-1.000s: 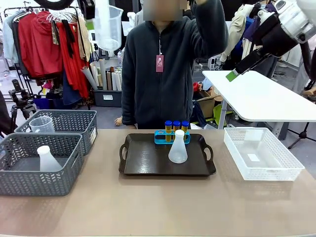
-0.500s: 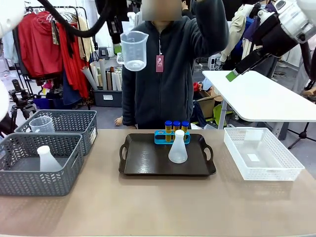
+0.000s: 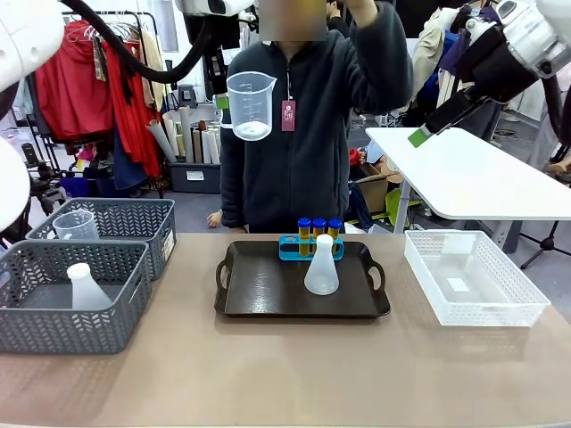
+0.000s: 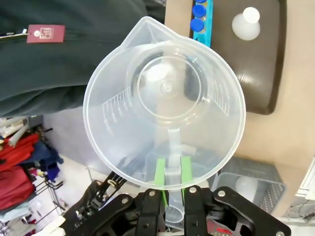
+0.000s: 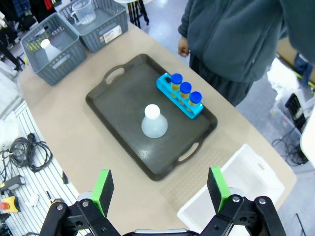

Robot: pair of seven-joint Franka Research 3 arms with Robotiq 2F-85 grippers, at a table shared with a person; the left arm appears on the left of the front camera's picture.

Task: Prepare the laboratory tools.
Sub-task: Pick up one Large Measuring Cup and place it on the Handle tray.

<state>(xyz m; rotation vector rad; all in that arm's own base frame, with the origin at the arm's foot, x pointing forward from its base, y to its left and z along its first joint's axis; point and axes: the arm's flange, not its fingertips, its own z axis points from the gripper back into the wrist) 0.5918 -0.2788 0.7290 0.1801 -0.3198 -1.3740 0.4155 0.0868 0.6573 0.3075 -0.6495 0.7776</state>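
Our left gripper (image 4: 173,178) has its green pads (image 4: 160,172) clamped on the flat handle of the clear plastic measuring beaker (image 4: 165,105). The handle's sandwiched between the fingers, and the smooth round body with its spout and graduation marks sticks out past the fingertips. It hangs high above the table, right in front of the person (image 3: 308,134) in the dark fleece.

Our right gripper (image 5: 161,183) is spread wide, gripping nothing, up high to the right of the glossy black tray (image 5: 123,103). On that tray are a translucent white conical flask (image 5: 154,122) and three blue-capped tubes (image 5: 183,91) of amber liquid, upright in a blue rack (image 5: 163,82).
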